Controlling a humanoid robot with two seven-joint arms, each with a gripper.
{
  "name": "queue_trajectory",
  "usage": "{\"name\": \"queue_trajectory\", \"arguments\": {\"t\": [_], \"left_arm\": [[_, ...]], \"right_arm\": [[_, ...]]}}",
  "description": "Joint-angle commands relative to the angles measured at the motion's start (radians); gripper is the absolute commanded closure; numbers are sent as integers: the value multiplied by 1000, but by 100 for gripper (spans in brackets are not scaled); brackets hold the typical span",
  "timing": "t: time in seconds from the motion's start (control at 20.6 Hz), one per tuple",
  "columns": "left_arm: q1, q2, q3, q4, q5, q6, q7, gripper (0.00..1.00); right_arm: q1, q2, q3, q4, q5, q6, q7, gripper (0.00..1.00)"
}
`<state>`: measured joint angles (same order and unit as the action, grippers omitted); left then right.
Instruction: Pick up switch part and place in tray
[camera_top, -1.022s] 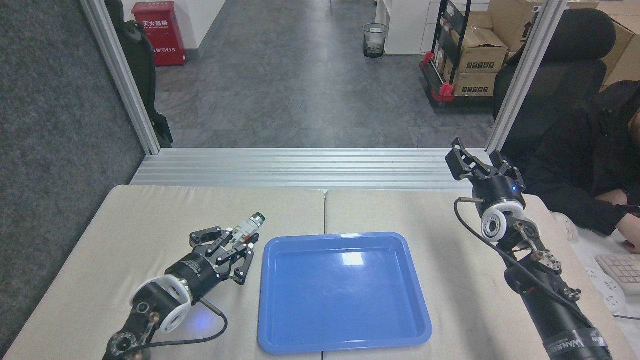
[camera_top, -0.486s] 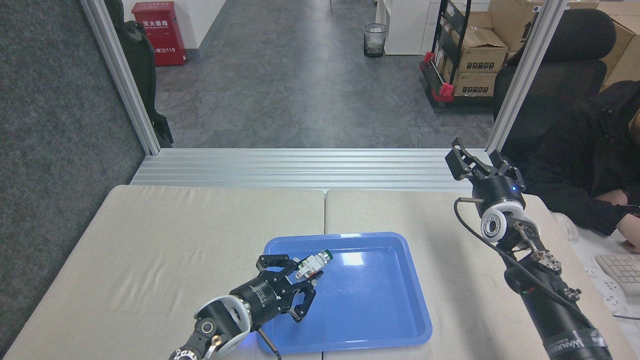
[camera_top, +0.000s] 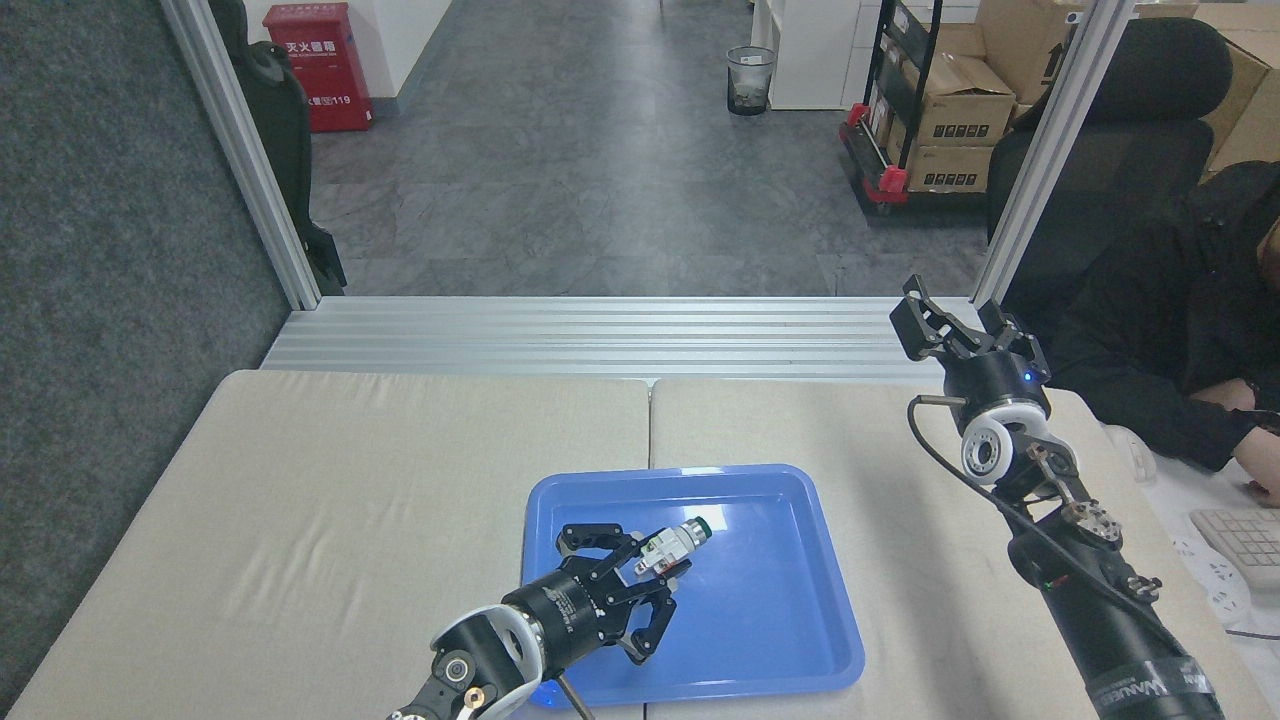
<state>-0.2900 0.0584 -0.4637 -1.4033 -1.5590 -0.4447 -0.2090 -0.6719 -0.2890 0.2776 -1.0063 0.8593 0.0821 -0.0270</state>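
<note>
Since a moment ago the left pincer (camera_top: 655, 572) has carried the switch part (camera_top: 672, 546) further right, over the middle of the tray (camera_top: 800, 640), now opening to release it, green tip pointing away. Blue floor lies open to its right and far side. Over the surface's (camera_top: 330, 480) far right corner, the right pincer (camera_top: 950, 320) hangs with fingers spread apart.

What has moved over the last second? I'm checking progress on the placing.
The left claw, carrying the switch part, swung rightward from the table beside the tray to over the tray's inside. The part is not released yet. The tray and the open right claw stayed put.
</note>
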Motion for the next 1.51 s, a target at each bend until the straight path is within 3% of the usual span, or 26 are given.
{"name": "queue_trajectory", "arguments": {"t": [0.0,0.05,0.29,0.39,0.54,0.58,0.78,1.46], "left_arm": [[-6,-48,-27,-9,11,31,5,21],[2,-49,-27,-11,11,31,5,14],[-10,-57,-6,-54,14,79,11,13],[-110,-72,168,-91,96,224,25,13],[-135,-51,348,-88,235,364,25,13],[-127,-43,456,-83,244,412,25,6],[-115,-40,632,19,241,449,28,1],[-181,-40,631,193,237,393,28,2]], "right_arm": [[0,-1,0,0,1,1,-1,1],[0,1,0,0,0,1,-1,1],[0,-1,0,0,0,1,-1,1],[0,1,0,0,0,1,-1,1],[0,1,0,0,0,1,-1,1],[0,1,0,0,0,1,-1,1],[0,-1,0,0,0,1,-1,1],[0,-1,0,0,0,1,-1,1]]}}
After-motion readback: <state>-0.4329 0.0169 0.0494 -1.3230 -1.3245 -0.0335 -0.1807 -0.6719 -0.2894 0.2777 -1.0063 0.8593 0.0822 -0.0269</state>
